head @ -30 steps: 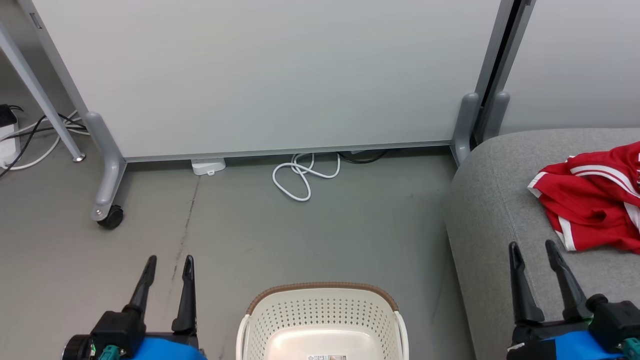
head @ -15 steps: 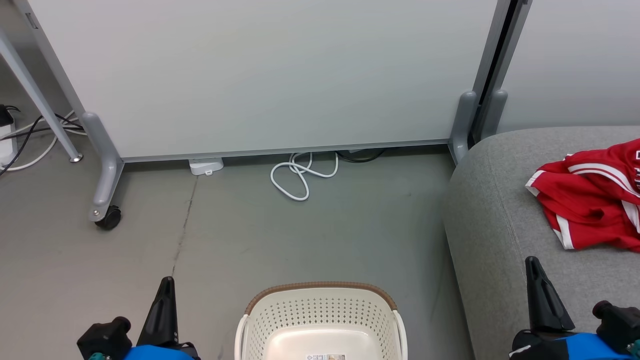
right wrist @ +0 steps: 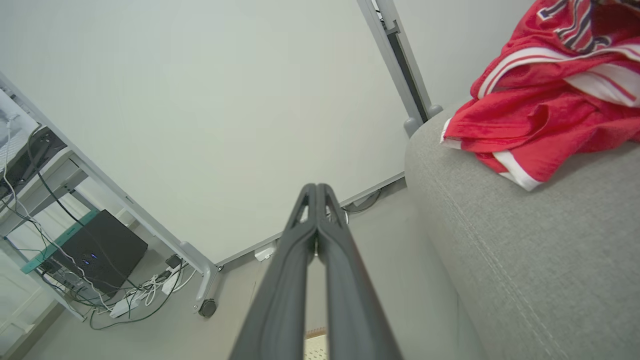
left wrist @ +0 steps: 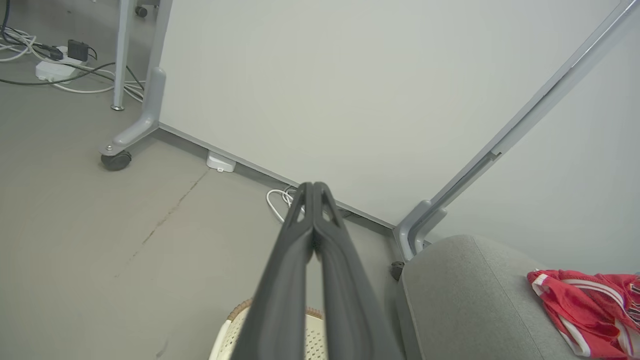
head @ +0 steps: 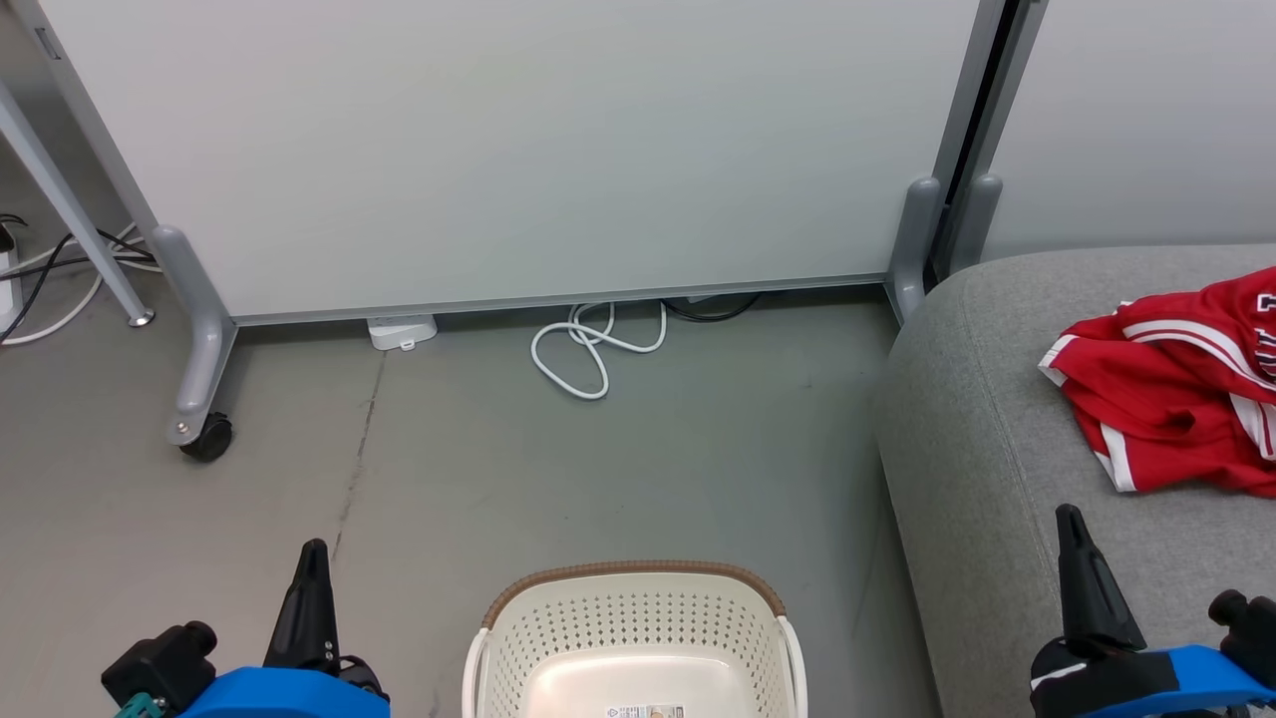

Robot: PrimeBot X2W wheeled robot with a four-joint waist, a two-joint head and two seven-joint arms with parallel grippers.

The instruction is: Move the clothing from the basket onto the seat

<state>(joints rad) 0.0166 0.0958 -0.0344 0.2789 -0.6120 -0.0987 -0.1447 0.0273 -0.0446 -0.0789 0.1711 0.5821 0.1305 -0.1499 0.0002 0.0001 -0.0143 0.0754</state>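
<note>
Here, the small cream-white perforated plastic basket [head: 638, 573] with a brown woven-look rim is seen at the bottom centre of the head view, cut off by the frame edge. Its bare cream floor and a small printed label [head: 646, 712] are shown inside. The red, white-striped clothing [head: 1166, 399] is heaped on the large grey fabric seat [head: 987, 469] at the right edge. The left gripper [left wrist: 314, 186] and right gripper [right wrist: 316, 187] are each seen closed, with their fingers pressed together.
</note>
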